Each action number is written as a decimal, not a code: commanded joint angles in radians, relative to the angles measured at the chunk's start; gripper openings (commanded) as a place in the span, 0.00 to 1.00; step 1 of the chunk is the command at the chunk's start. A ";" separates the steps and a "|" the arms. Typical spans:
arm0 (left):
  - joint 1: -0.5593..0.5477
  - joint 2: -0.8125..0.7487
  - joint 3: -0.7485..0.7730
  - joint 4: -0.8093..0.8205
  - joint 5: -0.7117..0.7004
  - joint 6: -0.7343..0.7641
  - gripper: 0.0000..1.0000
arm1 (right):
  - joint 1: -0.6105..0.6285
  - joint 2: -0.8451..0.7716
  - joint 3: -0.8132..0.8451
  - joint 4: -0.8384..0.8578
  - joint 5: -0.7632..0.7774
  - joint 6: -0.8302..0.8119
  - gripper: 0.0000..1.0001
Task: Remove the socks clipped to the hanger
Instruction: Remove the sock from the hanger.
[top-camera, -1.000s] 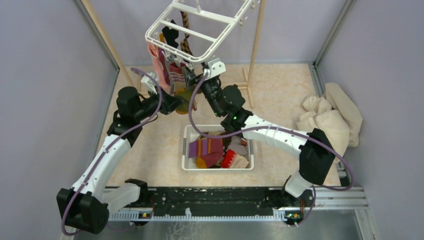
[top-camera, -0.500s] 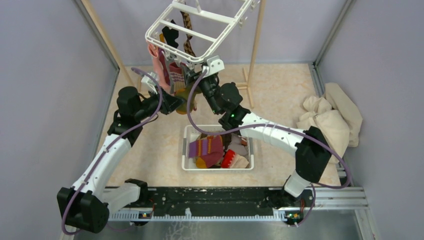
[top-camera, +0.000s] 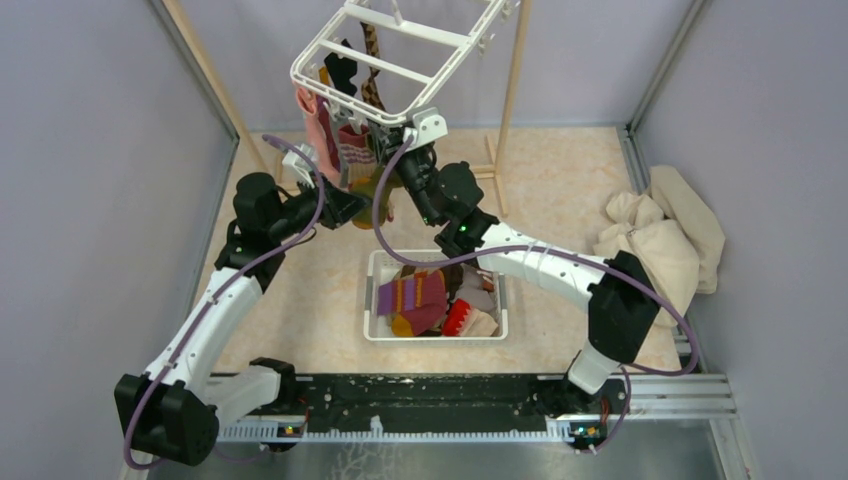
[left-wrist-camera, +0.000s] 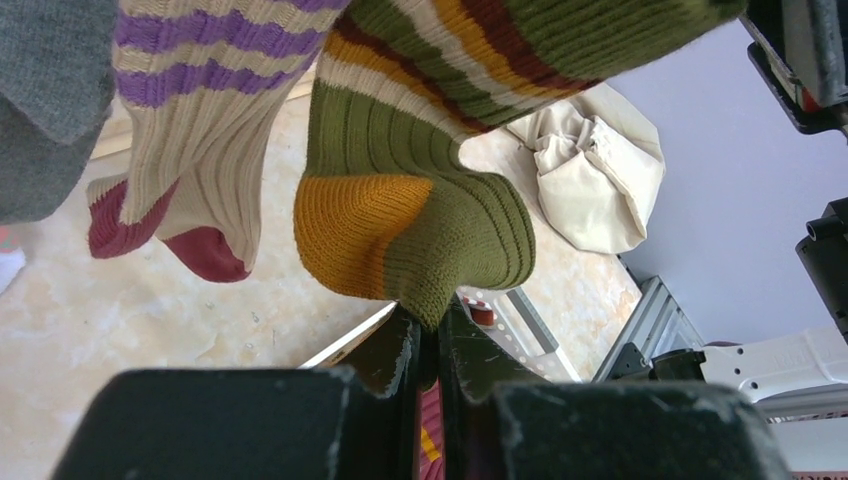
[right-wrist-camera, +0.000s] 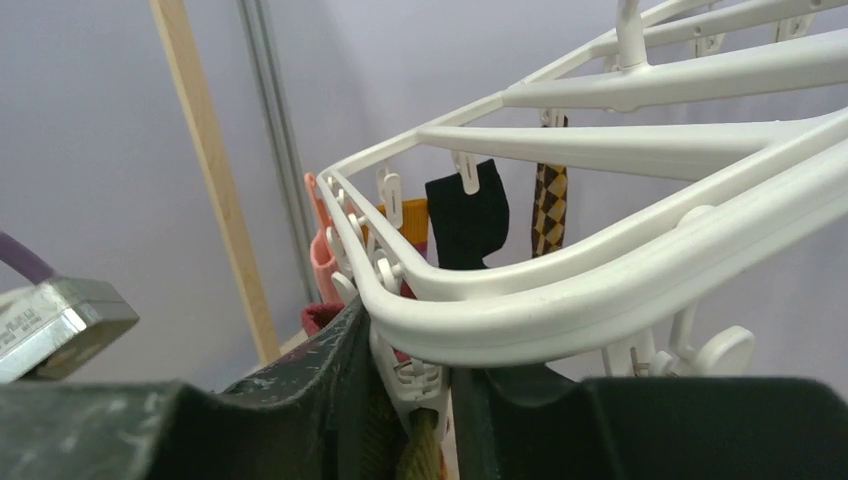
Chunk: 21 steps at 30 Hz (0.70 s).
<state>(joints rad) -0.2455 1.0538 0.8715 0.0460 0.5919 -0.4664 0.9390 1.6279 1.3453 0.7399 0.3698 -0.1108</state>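
The left fingers (left-wrist-camera: 393, 350) were closed on the toe of the olive-striped sock (left-wrist-camera: 420, 220), pinching its green tip from below while the sock hung down from above. Just beside it hung a cream sock with purple stripes (left-wrist-camera: 190, 170) and a maroon toe, and a grey sock (left-wrist-camera: 45, 100) showed at the edge of the left wrist view.

The right fingers (right-wrist-camera: 330, 370) stood on either side of a white clip (right-wrist-camera: 415, 380) under the near rim of the hanger (right-wrist-camera: 560, 290), close against it. Whether they were pressing it I could not tell. Olive fabric showed just below that clip.

The hanger was up in the air, tilted, in front of a wooden pole (right-wrist-camera: 215, 180). Farther along its rim a pink sock (right-wrist-camera: 322, 250), a black sock (right-wrist-camera: 467, 210) and a brown argyle sock (right-wrist-camera: 549, 205) were clipped on and hanging.

Both arms reached up to the hanger's near corner, the left from the left side and the right from the right. Below them on the worktop (top-camera: 560, 180) sat a white basket (top-camera: 371, 295) holding several loose socks, and a beige cloth heap (top-camera: 655, 240) lay well apart at the right edge.
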 joint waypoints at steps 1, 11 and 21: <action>0.006 0.002 -0.002 0.041 0.021 -0.005 0.11 | -0.009 0.009 0.067 0.031 -0.023 0.011 0.19; 0.008 0.000 0.006 0.036 0.027 -0.010 0.11 | -0.011 -0.012 0.046 0.028 -0.030 0.025 0.03; 0.008 -0.016 0.048 -0.013 0.053 -0.019 0.12 | -0.020 -0.073 -0.031 -0.026 -0.048 0.101 0.84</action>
<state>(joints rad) -0.2440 1.0538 0.8730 0.0410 0.6140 -0.4786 0.9268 1.6310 1.3495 0.7071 0.3317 -0.0475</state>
